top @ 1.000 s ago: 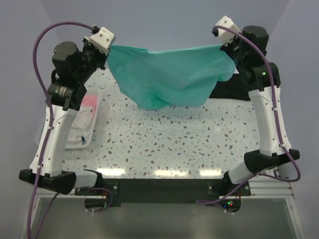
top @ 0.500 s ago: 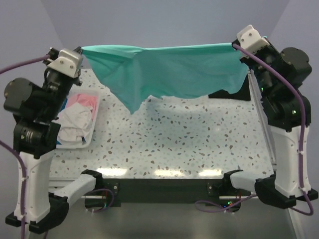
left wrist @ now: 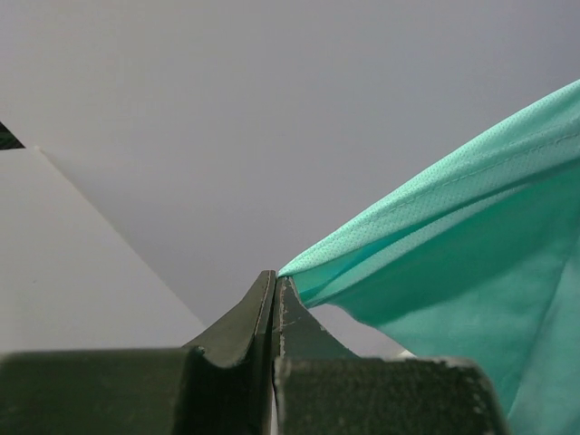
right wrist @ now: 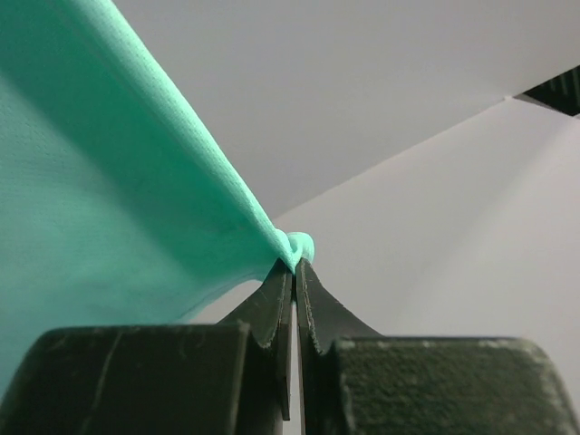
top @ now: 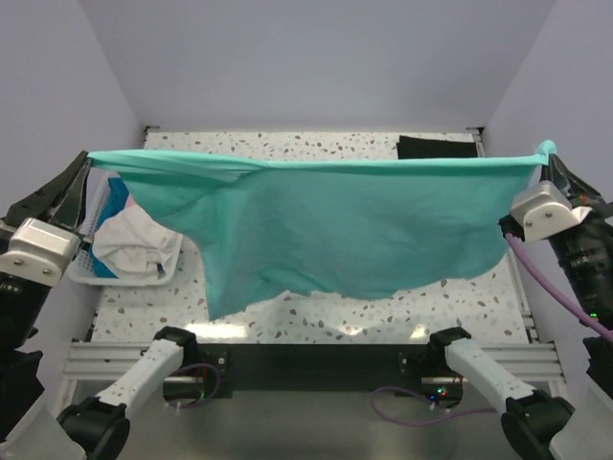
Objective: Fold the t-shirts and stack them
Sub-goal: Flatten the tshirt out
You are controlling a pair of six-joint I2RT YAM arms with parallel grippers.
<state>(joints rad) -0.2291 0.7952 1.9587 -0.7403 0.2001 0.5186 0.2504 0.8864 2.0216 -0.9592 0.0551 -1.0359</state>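
Observation:
A teal-green t-shirt [top: 335, 225] hangs stretched wide in the air between both arms, its lower edge drooping toward the near table edge. My left gripper [top: 84, 163] is shut on its left corner [left wrist: 299, 267], high at the left. My right gripper [top: 550, 155] is shut on its right corner [right wrist: 294, 246], high at the right. A black t-shirt [top: 436, 147] lies flat at the far right of the table. White [top: 129, 244], pink and blue cloth sits bunched in the basket [top: 91, 275] at the left, partly hidden by the teal shirt.
The speckled table [top: 287, 144] shows beyond and below the hanging shirt. Grey walls close in on the back and both sides. Both arm bases [top: 177, 359] sit at the near edge on a black bar.
Both arms have swung outward and toward the camera, pulling the teal shirt from a sagging bundle at the back into a taut, wide spread above the table.

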